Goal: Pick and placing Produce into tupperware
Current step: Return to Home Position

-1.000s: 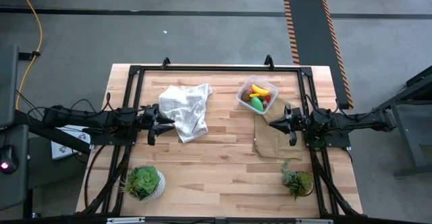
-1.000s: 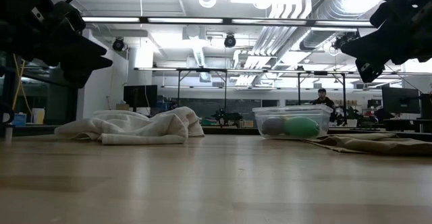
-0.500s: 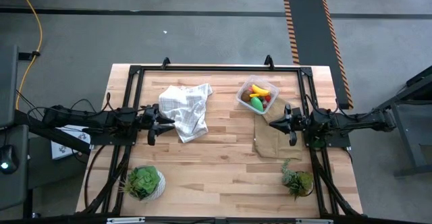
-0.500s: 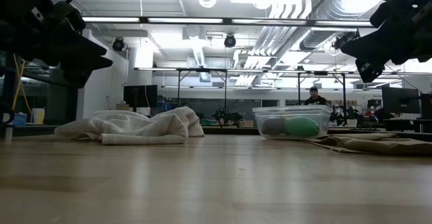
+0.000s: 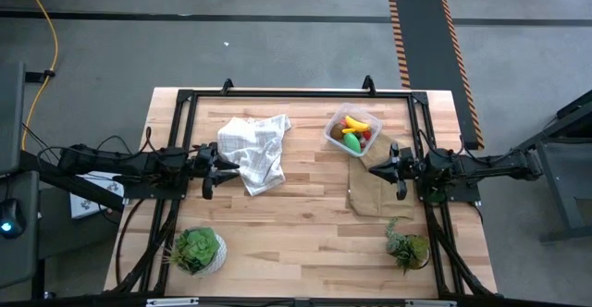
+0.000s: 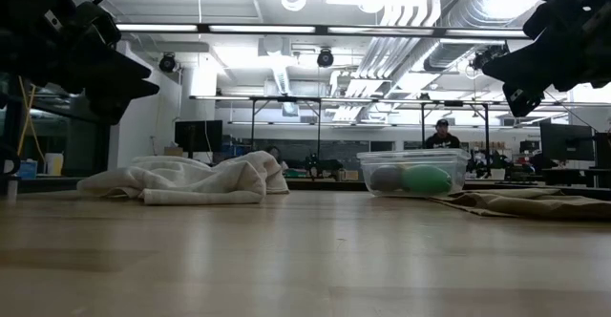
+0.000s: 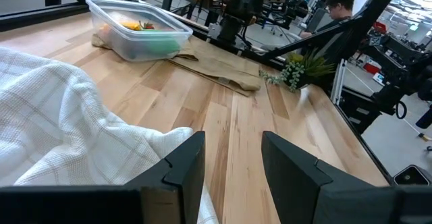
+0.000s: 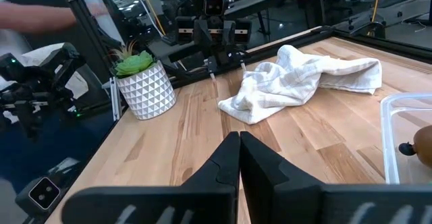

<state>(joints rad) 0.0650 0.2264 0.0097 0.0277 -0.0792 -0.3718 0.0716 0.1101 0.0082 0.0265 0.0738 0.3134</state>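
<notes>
1. While both arms hang above the wooden bench point(image 5: 305, 228), the left tool point(image 5: 220, 170) sits at the near edge of the white checked cloth point(image 5: 254, 150). Its fingers point(image 7: 185, 158) are only partly open with nothing between them.
2. The right tool point(image 5: 377, 169) is over the flat brown cloth point(image 5: 368, 198), just beside the tupperware point(image 5: 332, 135). Its fingers point(image 8: 229, 158) are pressed together and it has hold of nothing.
3. The tupperware stands on the far right part of the bench, one corner touching the brown cloth.
4. Inside it lie a yellow banana point(image 5: 357, 123), a green oval point(image 5: 352, 144), a small red berry point(image 5: 366, 136) and a brown kiwi-like ball point(image 6: 385, 179). The low view shows the ball and the oval side by side on the container floor.
5. Two potted plants stand at the near edge, one in a white pot point(image 5: 196, 250) on the left, one point(image 5: 407, 247) on the right.
6. A person point(image 6: 441, 136) shows in the room beyond the bench.
</notes>
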